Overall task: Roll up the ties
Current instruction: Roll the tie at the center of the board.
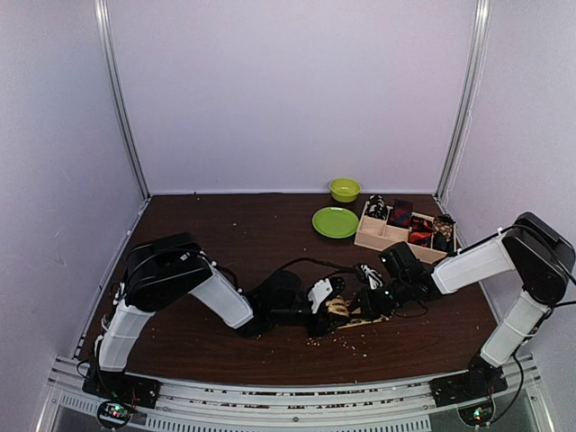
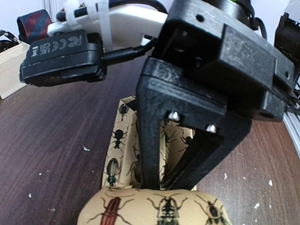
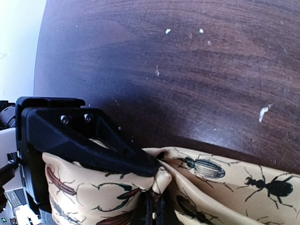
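**Desk:** What sits nearest the front edge?

**Photographer:** Two robot arms [image 1: 216, 301] meet low over the dark counter [image 1: 225, 234], just beyond their bases. Between them lies a tan tie [image 2: 159, 208] printed with beetles. One end is wound into a fat roll, and the rest lies flat on the wood.

**Desk:** And the grips?

**Photographer:** The right pincer [image 2: 157, 180] is closed tight, its tips pinching the tie just beside the roll. The left pincer [image 1: 329, 301] sits at the roll. How wide it stands, I cannot tell.

**Desk:** Room around them?

**Photographer:** Bare wood runs off to the left and toward the back wall [image 1: 288, 90]. Farther right there is a green plate [image 1: 335, 222]. Just beside it, near the right edge, a wooden tray [image 1: 369, 238] holds bundled ties [image 1: 400, 214]. A green bowl [image 1: 345, 189] stands by the back wall.

**Desk:** Any lettering?

**Photographer:** FC and CE marks on the right arm's black camera housing [image 2: 61, 56].
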{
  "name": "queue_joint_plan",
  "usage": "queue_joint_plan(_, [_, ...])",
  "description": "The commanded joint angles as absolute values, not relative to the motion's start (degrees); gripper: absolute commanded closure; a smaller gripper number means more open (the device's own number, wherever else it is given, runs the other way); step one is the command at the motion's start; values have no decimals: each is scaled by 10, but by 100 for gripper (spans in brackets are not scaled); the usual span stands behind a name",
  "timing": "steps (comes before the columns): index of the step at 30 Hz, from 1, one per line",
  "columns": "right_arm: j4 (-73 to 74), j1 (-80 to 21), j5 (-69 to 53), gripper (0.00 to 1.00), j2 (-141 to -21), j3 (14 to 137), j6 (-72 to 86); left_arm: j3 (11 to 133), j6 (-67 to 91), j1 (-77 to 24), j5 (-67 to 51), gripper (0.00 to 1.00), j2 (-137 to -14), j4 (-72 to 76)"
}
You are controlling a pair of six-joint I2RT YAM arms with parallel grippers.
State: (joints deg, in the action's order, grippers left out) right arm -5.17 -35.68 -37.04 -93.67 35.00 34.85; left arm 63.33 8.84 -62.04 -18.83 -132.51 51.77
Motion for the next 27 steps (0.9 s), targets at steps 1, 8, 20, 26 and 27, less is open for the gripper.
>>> queue_joint_plan(1, [-2,-366,-323,100,-950,332,351,642,49,-627,-160,55,-1322,437])
queue_joint_plan(8, [48,-349,-343,78,-864,341,336,643,-30,-628,-136,62,-1280,212])
queue_joint_plan(20, [-97,-327,-457,61,-823,302,458,713,-48,-627,-137,60,-1292,33])
queue_joint_plan(26, [-155,-360,-454,60,-845,308,498,715,-47,-627,-138,60,-1295,32])
queue_joint_plan(27, [-161,-364,-451,60,-848,309,502,715,-47,-627,-139,60,-1296,33])
